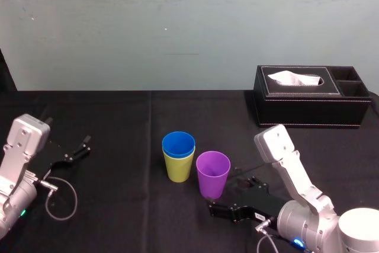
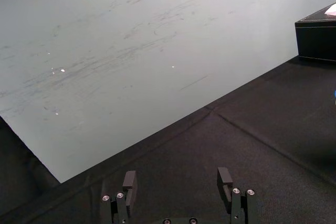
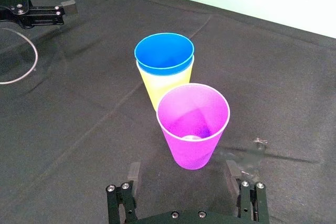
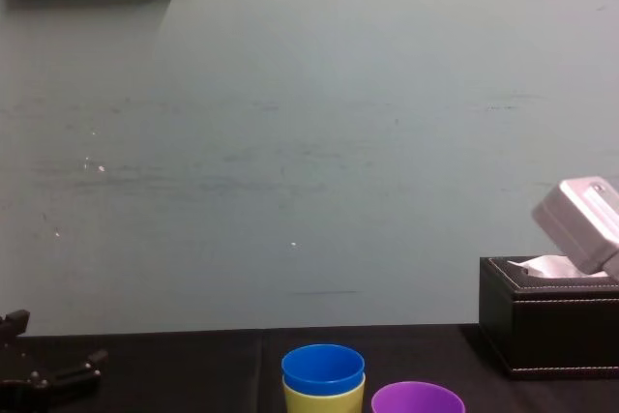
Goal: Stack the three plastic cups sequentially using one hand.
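Just ahead of the spread fingers of my right gripper sits the purple cup. The jaws are wide open, both fingertips still short of the cup, and as far as I can see neither is touching it. So nothing's gripped, I'm just lined up. The purple cup stands upright on the black table, just beside the other two, and I honestly can't tell whether the rims touch. The blue cup is nested inside the yellow-green cup, so by my reckoning the first stack is done and I'm on the pick-up for the last one. Next move, I'd say: move forward until the purple cup is between the fingers, then close gently on it, since it's smooth, tapered plastic that could squirt out or buckle. Then lift it clear of the blue rim, shift it over and lower it straight in without bumping the pair. My left gripper is parked way off at the left of the table, jaws apart, doing nothing. A tissue box sits at the far right, well out of the way.
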Robot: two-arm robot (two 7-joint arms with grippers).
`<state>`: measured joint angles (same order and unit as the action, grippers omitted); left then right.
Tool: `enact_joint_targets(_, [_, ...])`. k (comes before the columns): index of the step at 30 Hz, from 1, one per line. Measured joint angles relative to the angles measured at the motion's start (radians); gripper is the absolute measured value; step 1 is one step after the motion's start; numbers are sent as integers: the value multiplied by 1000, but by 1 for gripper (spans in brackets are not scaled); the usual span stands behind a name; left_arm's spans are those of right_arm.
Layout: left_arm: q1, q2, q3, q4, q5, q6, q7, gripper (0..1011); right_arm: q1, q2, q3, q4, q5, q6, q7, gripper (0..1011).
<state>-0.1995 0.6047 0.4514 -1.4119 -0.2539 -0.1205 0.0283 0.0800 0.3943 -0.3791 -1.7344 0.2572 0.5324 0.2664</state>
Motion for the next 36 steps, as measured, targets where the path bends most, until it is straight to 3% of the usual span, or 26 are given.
enact_joint_targets(19, [0, 0, 0, 0, 0, 0, 0, 1000, 20, -74, -2, 83, -71, -53, -16, 1000])
enact_joint_targets(36, [0, 0, 0, 0, 0, 0, 0, 1000, 64, -128, -3, 151, -122, -67, -5, 1000])
